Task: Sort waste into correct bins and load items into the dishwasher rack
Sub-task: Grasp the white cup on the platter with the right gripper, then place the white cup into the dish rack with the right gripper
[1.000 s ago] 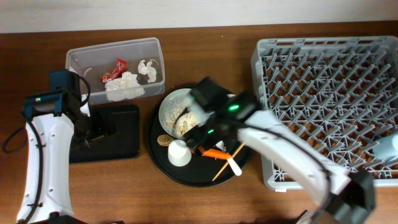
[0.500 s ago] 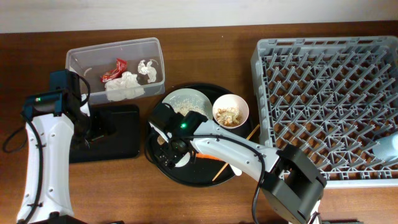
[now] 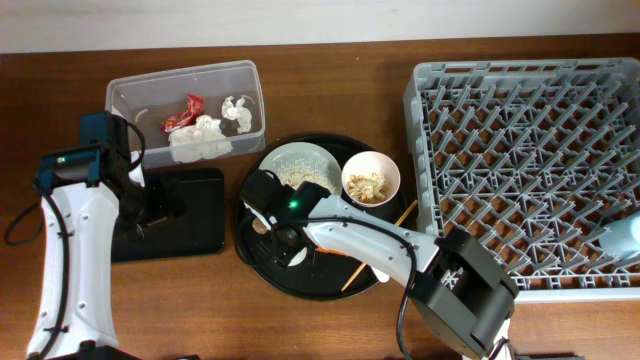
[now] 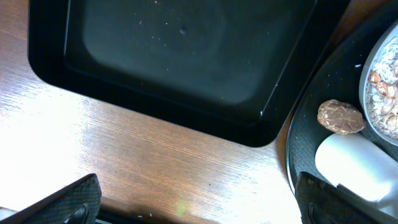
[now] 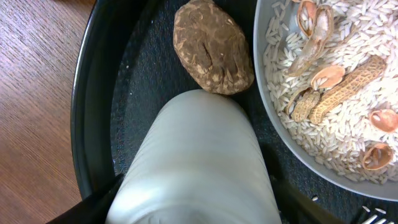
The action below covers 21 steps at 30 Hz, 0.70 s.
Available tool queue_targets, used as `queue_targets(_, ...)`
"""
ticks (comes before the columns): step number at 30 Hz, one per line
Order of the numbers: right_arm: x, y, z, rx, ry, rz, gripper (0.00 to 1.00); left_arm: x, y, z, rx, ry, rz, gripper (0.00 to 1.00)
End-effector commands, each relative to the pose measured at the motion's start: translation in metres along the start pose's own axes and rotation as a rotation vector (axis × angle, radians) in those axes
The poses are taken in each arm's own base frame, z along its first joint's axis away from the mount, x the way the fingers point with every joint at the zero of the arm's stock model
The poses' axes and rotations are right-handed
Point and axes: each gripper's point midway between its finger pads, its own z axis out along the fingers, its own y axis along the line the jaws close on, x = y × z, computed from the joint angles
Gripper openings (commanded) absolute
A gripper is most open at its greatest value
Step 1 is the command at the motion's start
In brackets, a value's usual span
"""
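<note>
The white cup (image 5: 193, 155) stands on its end in the round black tray (image 3: 310, 285), next to the small brown food lump (image 5: 212, 46). My right gripper (image 5: 196, 208) is open, with a finger close on each side of the cup; it also shows in the overhead view (image 3: 280, 238). The plate-bowl (image 3: 298, 168) holds rice crumbs and nut shells. The smaller bowl (image 3: 371, 178) holds crumbs. A carrot piece (image 3: 336, 254), wooden stick (image 3: 408, 212) and white fork (image 3: 378, 270) lie beside my right arm. My left gripper (image 4: 193, 202) is open and empty over the table by the shallow black tray (image 4: 174, 56).
The clear tub (image 3: 130, 92) at the back left holds white napkins (image 3: 200, 138) and the red wrapper (image 3: 183, 113). The grey dishwasher rack (image 3: 530, 150) fills the right side, with a pale blue cup (image 3: 625, 238) at its right edge. My right arm stretches across the round tray.
My right arm swung left across the round tray and came down over the white cup, uncovering the smaller bowl. In the last half second it only edged closer. The left arm has not moved.
</note>
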Motion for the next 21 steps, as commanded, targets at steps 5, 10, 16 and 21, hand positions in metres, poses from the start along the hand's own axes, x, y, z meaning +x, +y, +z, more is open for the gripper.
queue_targets(5, -0.027, -0.01, -0.073, 0.077, -0.113, 0.0, 0.65, 0.001, 0.001, -0.005, 0.007, -0.016, -0.017, 0.99)
queue_targets(10, -0.034, -0.067, -0.172, 0.129, -0.259, 0.19, 0.64, 0.001, 0.001, -0.005, 0.006, -0.016, -0.017, 0.99)
queue_targets(16, 0.067, -0.254, -0.258, 0.317, -0.333, 0.754, 0.65, 0.001, 0.001, -0.005, 0.006, -0.017, -0.017, 0.99)
queue_targets(21, 0.199, -0.367, -0.291, 0.48, -0.318, 1.199, 0.65, 0.001, 0.001, -0.005, 0.006, -0.017, -0.017, 0.99)
